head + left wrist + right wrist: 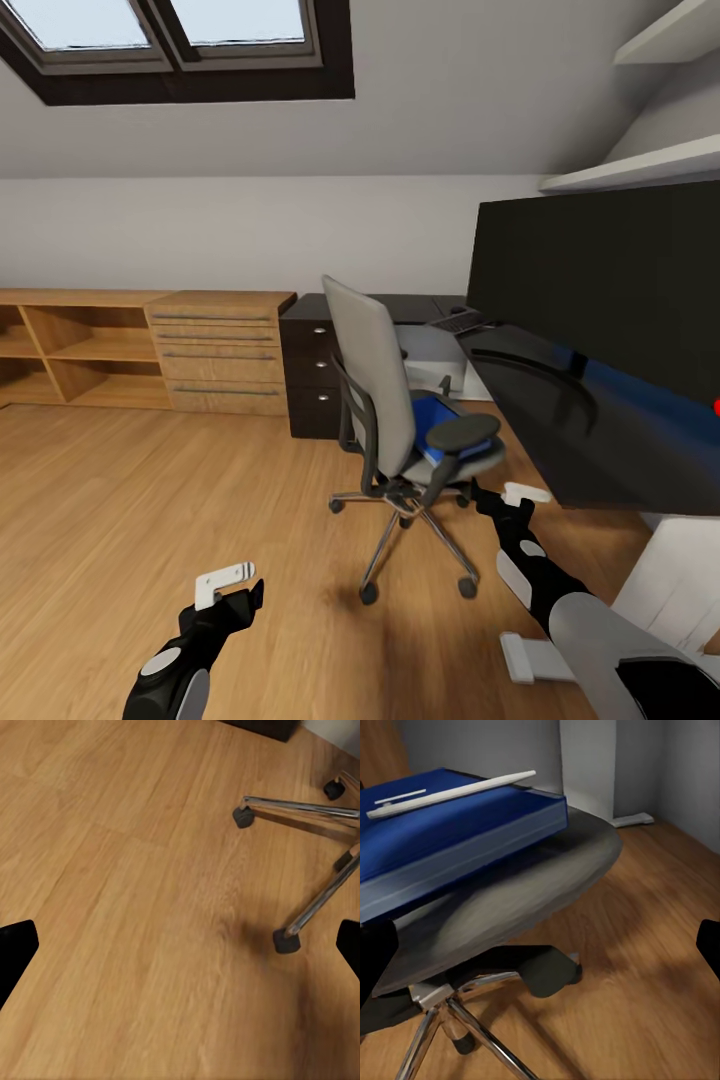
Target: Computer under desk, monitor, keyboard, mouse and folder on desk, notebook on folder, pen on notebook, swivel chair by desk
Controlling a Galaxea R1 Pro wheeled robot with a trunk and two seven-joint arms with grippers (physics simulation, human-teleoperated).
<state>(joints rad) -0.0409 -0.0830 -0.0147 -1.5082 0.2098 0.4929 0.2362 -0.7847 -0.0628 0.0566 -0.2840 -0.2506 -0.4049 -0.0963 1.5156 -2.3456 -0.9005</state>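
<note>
The grey swivel chair (385, 400) stands on the floor just left of the black desk (560, 410). A blue folder (432, 425) lies on its seat, and in the right wrist view a white pen (450, 793) rests on top of the blue folder (450, 844). I cannot tell whether the notebook is part of that blue stack. A large black monitor (600, 270) stands on the desk, with a keyboard (458, 322) at the desk's far end. My right gripper (505, 497) hangs open beside the seat's front edge. My left gripper (235, 590) is open over bare floor.
A dark drawer unit (312, 365) and a low wooden cabinet (215, 350) line the back wall. White boxes sit under the desk (672, 585). The chair's chrome legs (300, 808) and casters (286, 940) spread near my left gripper. Shelves (640, 165) hang above the desk.
</note>
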